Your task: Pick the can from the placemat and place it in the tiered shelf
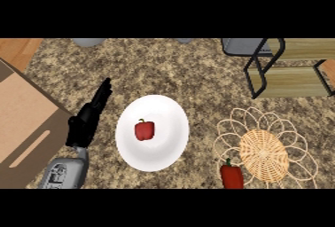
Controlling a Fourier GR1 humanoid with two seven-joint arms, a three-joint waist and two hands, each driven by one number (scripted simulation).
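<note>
Round woven wicker placemat (263,154) flat on worktop, far right of left hand (90,117); black-framed wooden tiered shelf (288,66) upright beyond it.

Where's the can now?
Head view, lower right: the can lies at the left edge of the wicker placemat.

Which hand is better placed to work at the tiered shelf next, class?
Probably the right, though it is out of view. The tiered shelf and placemat lie on the robot's right, while the open left hand sits beside the plate, on the far left.
</note>
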